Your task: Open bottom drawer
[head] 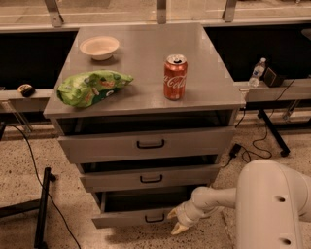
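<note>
Bottom drawer (pixel 121 219) just left of pincer (pixel 174 221)

Laboratory-type indoor workspace. Indicators: a grey metal drawer unit serving as desk (pixel 146 78), standing on a speckled terrazzo floor (pixel 19 153); a black cable and plug (pixel 235 149) trailing across that floor; a black equipment stand (pixel 42 206) at left; metal posts (pixel 53 12) along the glazed partition behind. The white arm's pincer (pixel 174 221), fingers parted, lies at the right end of the bottom drawer (pixel 126 220).

1 red can (pixel 175 77); 1 green bag (pixel 92 87); 1 white bowl (pixel 99 47)
</note>
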### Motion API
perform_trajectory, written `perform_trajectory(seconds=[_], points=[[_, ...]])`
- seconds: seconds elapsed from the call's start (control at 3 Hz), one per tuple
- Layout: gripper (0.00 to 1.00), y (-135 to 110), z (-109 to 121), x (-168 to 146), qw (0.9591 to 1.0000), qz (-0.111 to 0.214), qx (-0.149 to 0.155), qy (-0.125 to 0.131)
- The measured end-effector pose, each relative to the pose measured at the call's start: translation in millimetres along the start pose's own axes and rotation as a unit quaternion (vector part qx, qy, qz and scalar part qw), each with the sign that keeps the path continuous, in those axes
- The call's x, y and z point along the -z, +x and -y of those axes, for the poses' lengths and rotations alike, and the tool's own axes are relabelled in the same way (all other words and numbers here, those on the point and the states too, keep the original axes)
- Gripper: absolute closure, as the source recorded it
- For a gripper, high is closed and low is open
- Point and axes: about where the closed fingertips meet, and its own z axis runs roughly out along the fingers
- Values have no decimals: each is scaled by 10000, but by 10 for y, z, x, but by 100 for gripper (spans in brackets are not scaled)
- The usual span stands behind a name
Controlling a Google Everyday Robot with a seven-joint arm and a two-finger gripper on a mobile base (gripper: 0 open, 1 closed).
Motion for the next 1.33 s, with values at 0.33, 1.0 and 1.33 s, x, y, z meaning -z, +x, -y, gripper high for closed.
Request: perform_trajectory(seconds=[0.33, 1.0, 1.33], points=[[20, -37, -33, 260, 9997, 46, -13, 251], [0, 304, 418, 6, 9976, 77, -479, 488], [0, 434, 557, -225, 9971, 9, -661, 369]])
